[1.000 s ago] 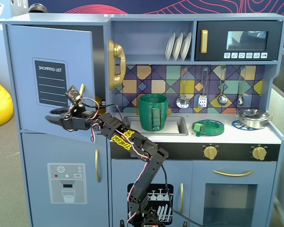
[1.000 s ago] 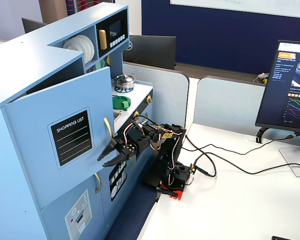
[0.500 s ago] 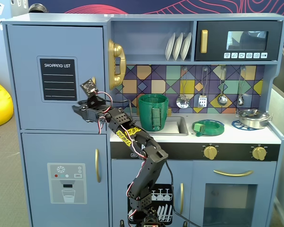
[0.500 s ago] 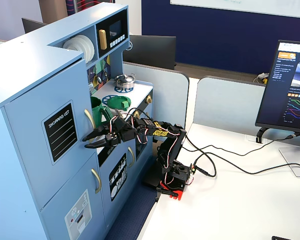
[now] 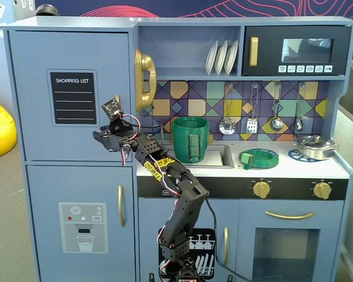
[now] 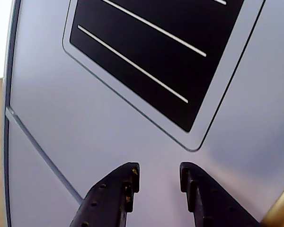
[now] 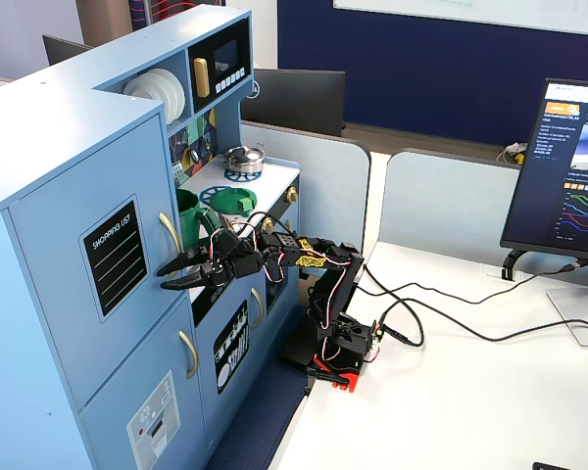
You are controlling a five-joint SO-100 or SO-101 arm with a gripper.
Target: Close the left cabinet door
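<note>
The left cabinet door (image 5: 35, 88) is the tall light-blue panel with the black "SHOPPING LIST" label (image 5: 72, 97). In both fixed views it lies flat against the cabinet front. My gripper (image 5: 101, 136) is open and empty, and points at the door just below the label, beside the gold handle (image 7: 167, 231). In the wrist view the two black fingertips (image 6: 128, 177) stand apart close to the door face (image 6: 85, 118), with the label (image 6: 156, 52) above and the handle (image 6: 281, 210) at the lower right. I cannot tell whether the tips touch the door.
The lower blue door with the dispenser graphic (image 5: 82, 226) is below. A gold toy phone (image 5: 144, 79), a green pot (image 5: 190, 139) and the sink counter (image 5: 294, 167) lie right of the arm. The arm's base (image 7: 338, 348) stands on a white desk with cables and a monitor (image 7: 563, 166).
</note>
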